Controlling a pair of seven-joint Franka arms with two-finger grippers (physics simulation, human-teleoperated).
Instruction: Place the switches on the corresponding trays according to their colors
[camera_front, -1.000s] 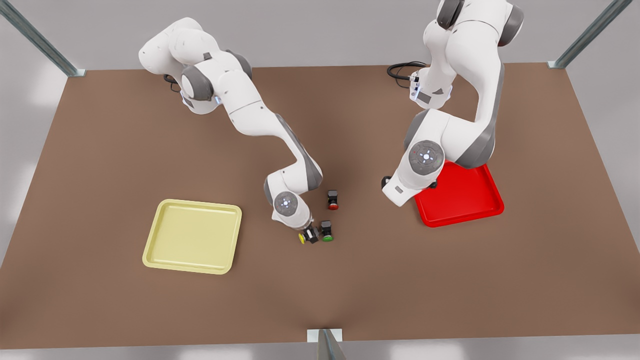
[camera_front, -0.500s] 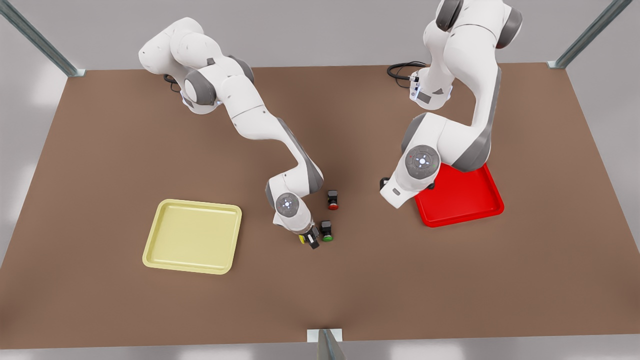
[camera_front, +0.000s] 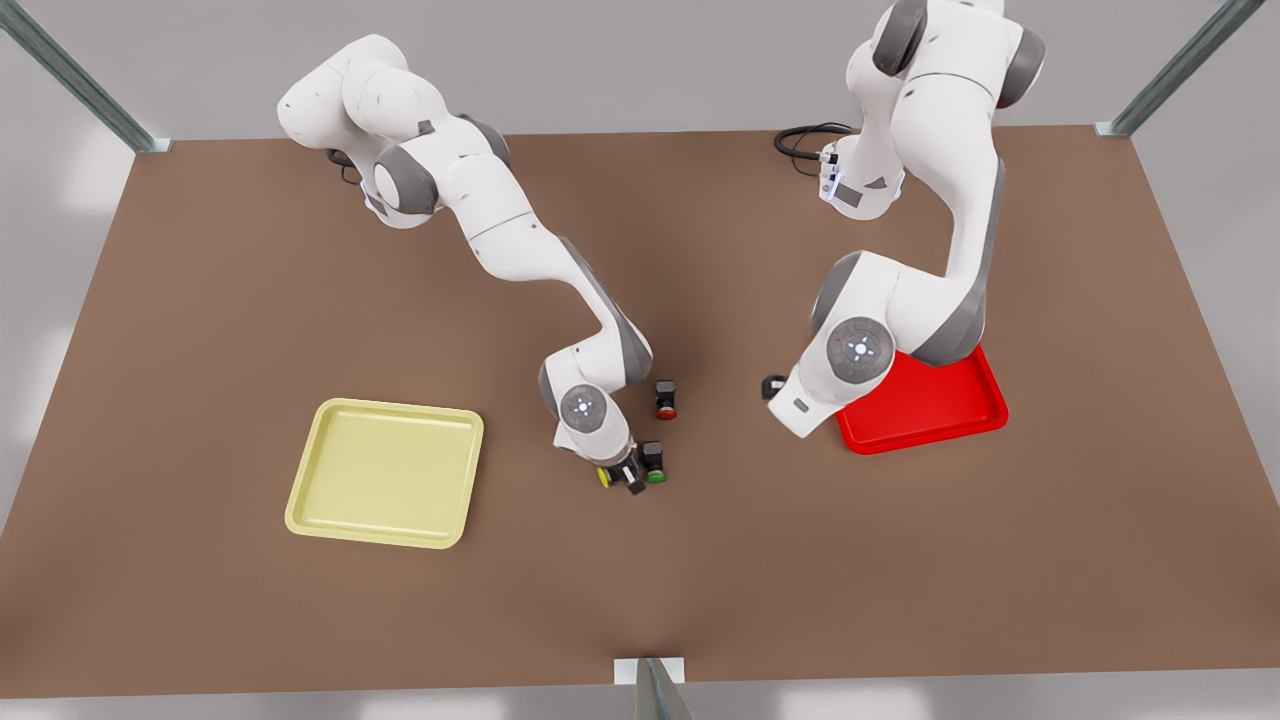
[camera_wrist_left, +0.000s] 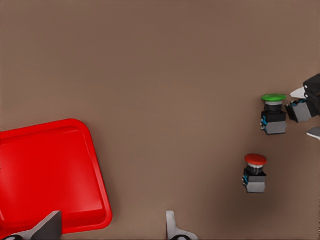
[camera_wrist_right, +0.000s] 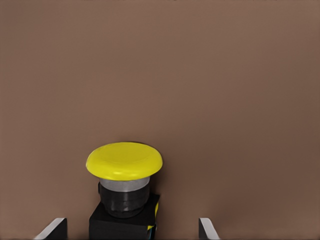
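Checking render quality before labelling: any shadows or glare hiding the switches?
Front view: soft shadows only under the arms; yellow switch partly behind the right gripper. Right wrist view: mild sheen on its cap, no glare. Left wrist view: green switch and red switch evenly lit.

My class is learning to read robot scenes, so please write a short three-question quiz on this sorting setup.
1. Multiple choice: which switch stands between the open fingers of the right end effector? A green, B yellow, C red.
2. True or false: a switch already lies in the yellow tray.
3. Fill in: the left end effector, open, hovers at the edge of the ___ tray.

Key:
1. B, the yellow switch.
2. False; the tray holds nothing.
3. Red: the red tray.
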